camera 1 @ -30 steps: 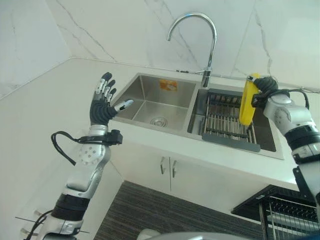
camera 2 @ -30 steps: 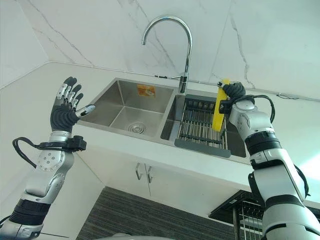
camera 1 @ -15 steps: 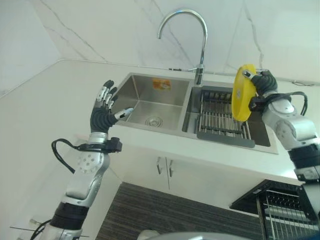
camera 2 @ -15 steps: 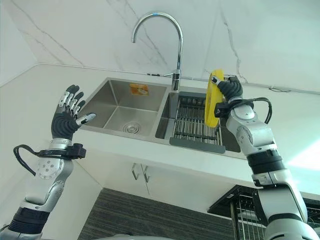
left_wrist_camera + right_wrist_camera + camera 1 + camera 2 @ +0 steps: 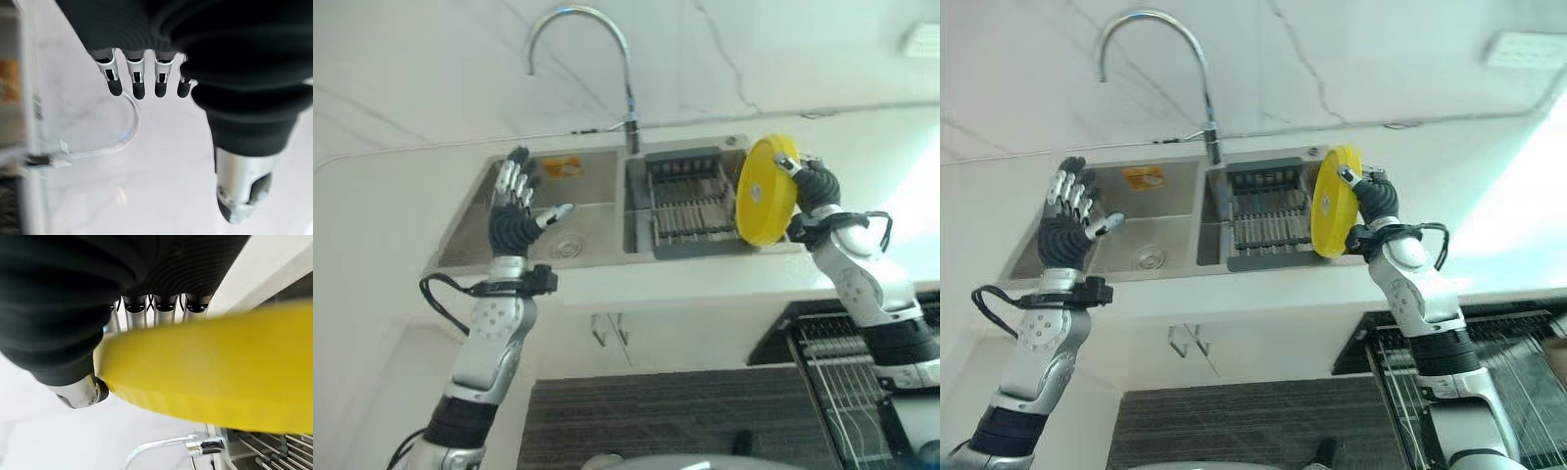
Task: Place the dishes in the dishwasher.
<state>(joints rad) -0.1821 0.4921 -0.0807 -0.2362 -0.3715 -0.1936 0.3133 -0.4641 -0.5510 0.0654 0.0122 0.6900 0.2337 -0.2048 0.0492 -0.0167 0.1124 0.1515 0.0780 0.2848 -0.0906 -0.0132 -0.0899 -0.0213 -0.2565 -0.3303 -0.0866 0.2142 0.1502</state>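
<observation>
A round yellow plate [image 5: 765, 190] stands on edge in my right hand [image 5: 814, 184], which is shut on its rim. It is held in the air over the right end of the drying rack [image 5: 689, 199] in the sink's right basin. The same plate [image 5: 215, 384] is pinched between the thumb and fingers in the right wrist view. My left hand [image 5: 514, 211] is raised with straight, spread fingers over the left basin [image 5: 534, 211], holding nothing. The open dishwasher's wire rack [image 5: 847, 367] shows at the lower right, below the counter.
A tall chrome faucet [image 5: 583, 49] rises behind the sink, in front of the marble wall. The white counter's front edge [image 5: 685, 284] runs between my arms. White cabinet doors [image 5: 607, 333] lie below it, and grey floor [image 5: 666, 416] under those.
My right hand has turned the yellow plate's face toward me, carrying it right. The whole view has swung round, so the camera has moved.
</observation>
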